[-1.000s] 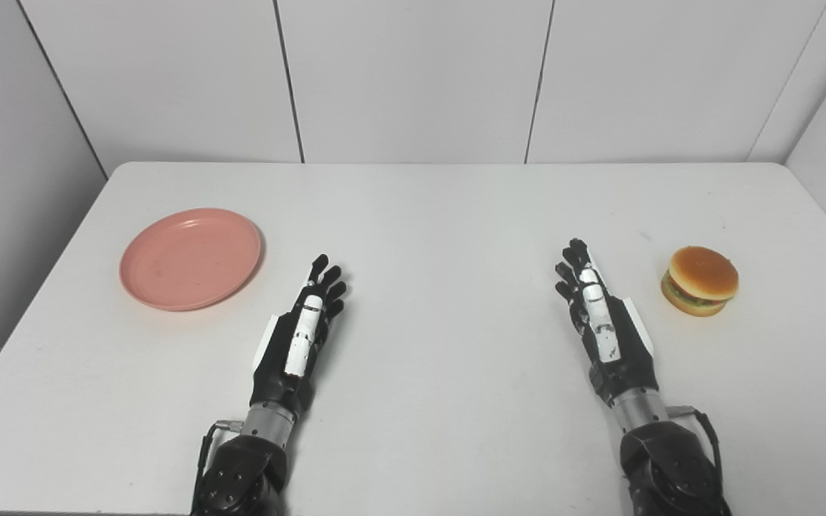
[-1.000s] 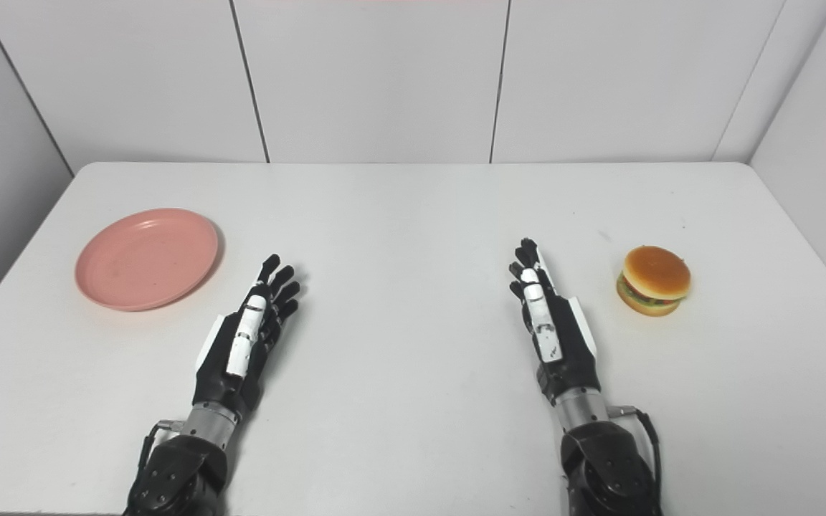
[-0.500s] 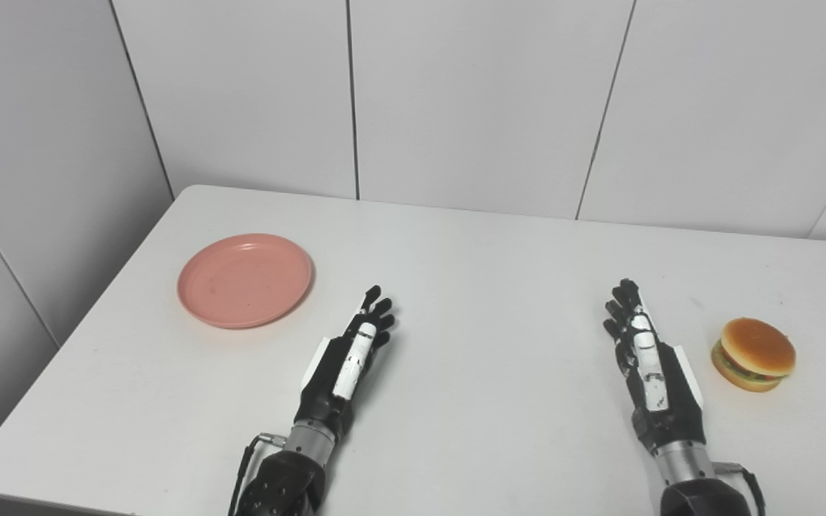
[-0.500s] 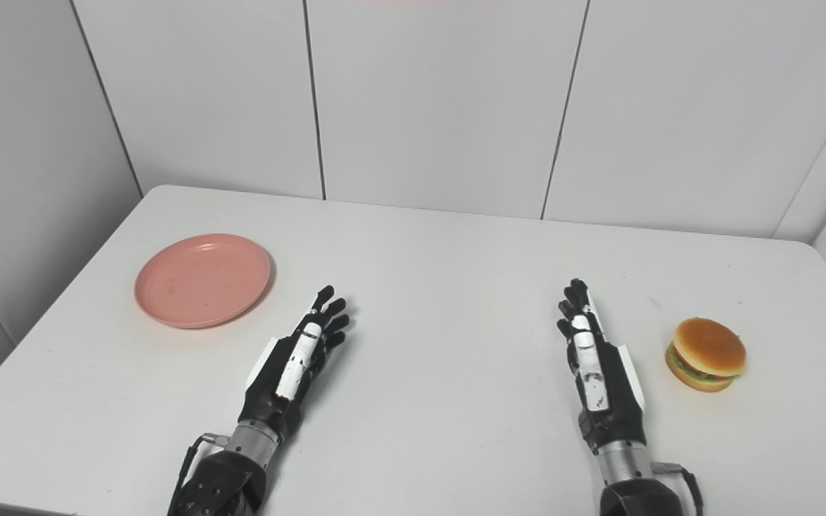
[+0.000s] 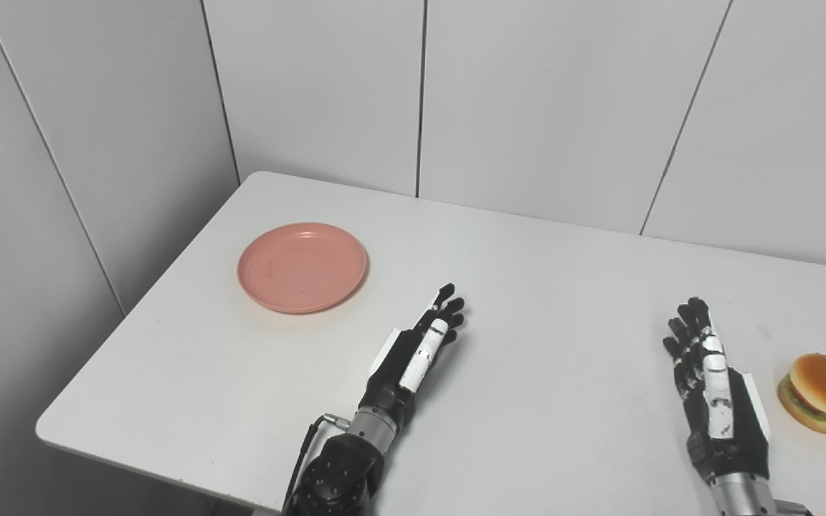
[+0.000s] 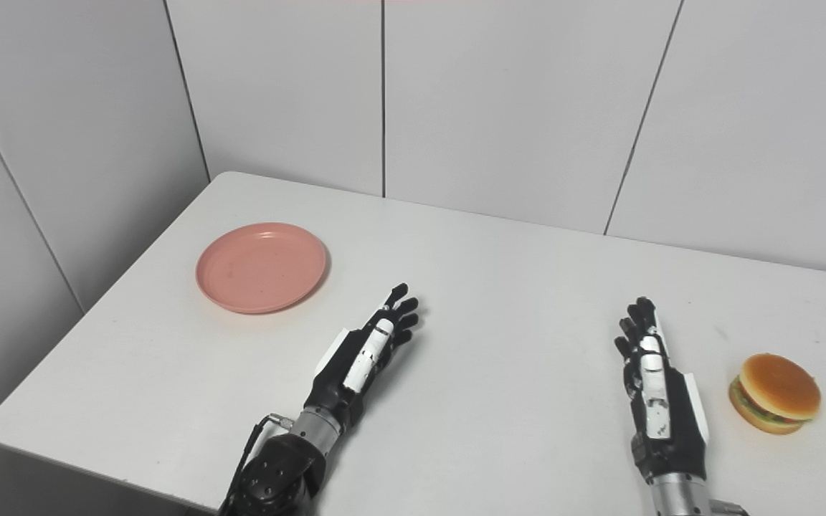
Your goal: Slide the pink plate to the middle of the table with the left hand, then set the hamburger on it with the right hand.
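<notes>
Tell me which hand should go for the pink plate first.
Left. The left hand lies open nearer the pink plate, on the table's left side; the right hand lies open beside the hamburger, far from it.

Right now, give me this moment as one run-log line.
stage: not started | pink plate: left side of table, untouched | hamburger: right side, untouched | left hand: open | right hand: open

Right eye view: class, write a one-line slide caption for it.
Both open hands, left and right, rest on the table between plate and hamburger.
</notes>
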Motion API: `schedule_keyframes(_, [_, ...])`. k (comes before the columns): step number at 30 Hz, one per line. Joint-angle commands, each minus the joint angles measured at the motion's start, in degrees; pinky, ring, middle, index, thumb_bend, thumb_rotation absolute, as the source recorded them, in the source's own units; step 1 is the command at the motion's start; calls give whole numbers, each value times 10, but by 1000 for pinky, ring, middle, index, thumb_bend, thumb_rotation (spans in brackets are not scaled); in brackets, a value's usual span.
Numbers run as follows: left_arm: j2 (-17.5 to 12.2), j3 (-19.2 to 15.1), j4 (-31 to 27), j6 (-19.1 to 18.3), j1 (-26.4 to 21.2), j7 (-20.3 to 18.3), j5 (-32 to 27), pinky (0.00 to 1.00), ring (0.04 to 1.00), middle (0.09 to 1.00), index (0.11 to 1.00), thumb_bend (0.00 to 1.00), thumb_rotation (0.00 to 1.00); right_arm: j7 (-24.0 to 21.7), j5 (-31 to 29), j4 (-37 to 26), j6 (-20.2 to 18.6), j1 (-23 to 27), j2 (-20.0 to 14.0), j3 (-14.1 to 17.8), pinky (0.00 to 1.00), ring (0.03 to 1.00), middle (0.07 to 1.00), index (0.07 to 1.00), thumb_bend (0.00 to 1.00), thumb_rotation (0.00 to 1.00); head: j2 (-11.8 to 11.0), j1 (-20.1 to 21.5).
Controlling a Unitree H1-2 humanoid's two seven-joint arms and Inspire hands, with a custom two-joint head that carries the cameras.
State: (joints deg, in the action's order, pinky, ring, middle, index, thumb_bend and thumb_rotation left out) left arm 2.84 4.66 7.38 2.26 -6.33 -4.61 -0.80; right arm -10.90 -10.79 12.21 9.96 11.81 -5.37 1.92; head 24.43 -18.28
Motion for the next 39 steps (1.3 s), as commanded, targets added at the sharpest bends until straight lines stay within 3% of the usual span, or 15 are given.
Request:
schedule_keyframes(1, [8,1,37,19,22,3,-3,964,954,961,964,318,1000,-11,-3,30,20,-38,-6,2,1000,1000,1000,1000,270,1000,0,0])
schedule_keyframes(9, [6,-4,30,21,17,-1,-11,967,954,967,968,331,1000,-2,1,27,15,-36,-1,1,1000,1000,1000,1000,233,1000,0,4])
schedule_keyframes(19, [2,-7,-21,-2,16,-4,-14,962,954,968,968,344,1000,4,7,11,8,-41,4,-3,1000,996,997,999,225,1000,10,7])
schedule_keyframes(33, [-20,-15,-170,-90,-22,-14,-23,941,931,943,940,443,995,11,18,19,10,-36,9,-2,1000,987,987,996,266,1000,15,7])
schedule_keyframes(39, [-37,-36,-223,-133,-57,-16,-48,933,905,919,918,463,992,12,15,16,6,-37,11,0,1000,984,986,996,264,1000,15,8])
